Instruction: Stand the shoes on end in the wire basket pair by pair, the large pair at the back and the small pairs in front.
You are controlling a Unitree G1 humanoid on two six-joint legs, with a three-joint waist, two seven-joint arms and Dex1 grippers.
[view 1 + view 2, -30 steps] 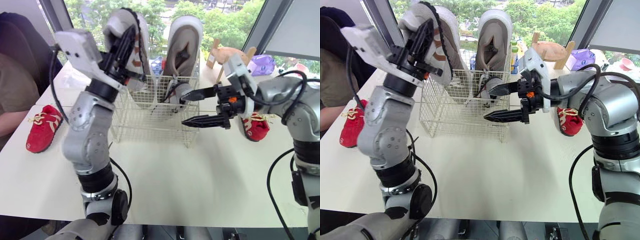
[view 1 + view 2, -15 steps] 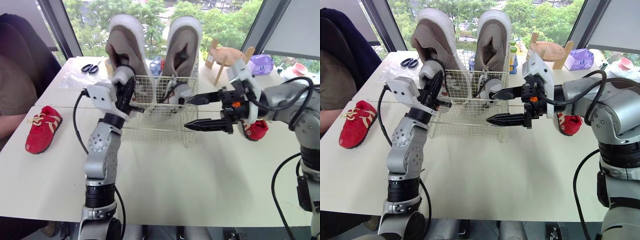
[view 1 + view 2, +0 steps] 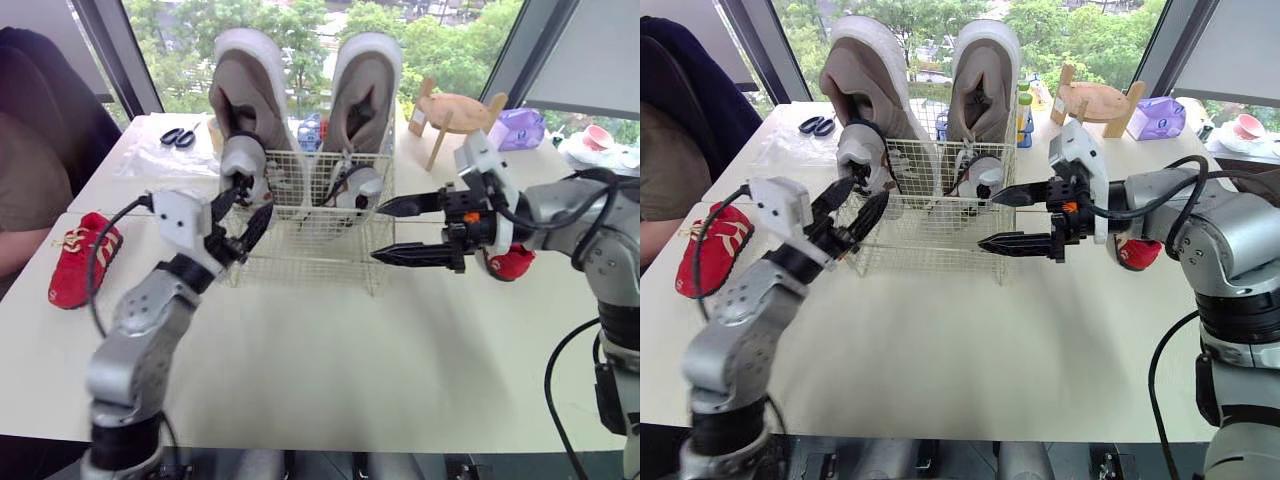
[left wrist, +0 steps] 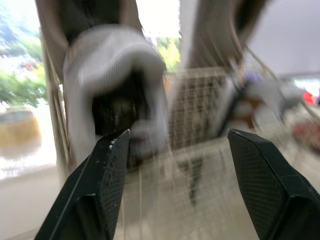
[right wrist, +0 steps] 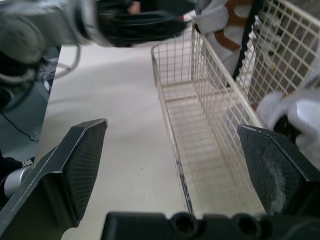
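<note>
white table (image 3: pixel 330 380): wire basket (image 3: pixel 310 262), large pair (image 3: pixel 365 90) upright at far side; left gripper (image 4: pixel 177 136) and right gripper (image 3: pixel 376 232) flank it, both spread, empty.

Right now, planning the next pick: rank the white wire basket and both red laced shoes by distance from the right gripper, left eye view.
1. white wire basket, right beside the right gripper.
2. right red laced shoe, on the right side.
3. left red laced shoe, far left.
</note>
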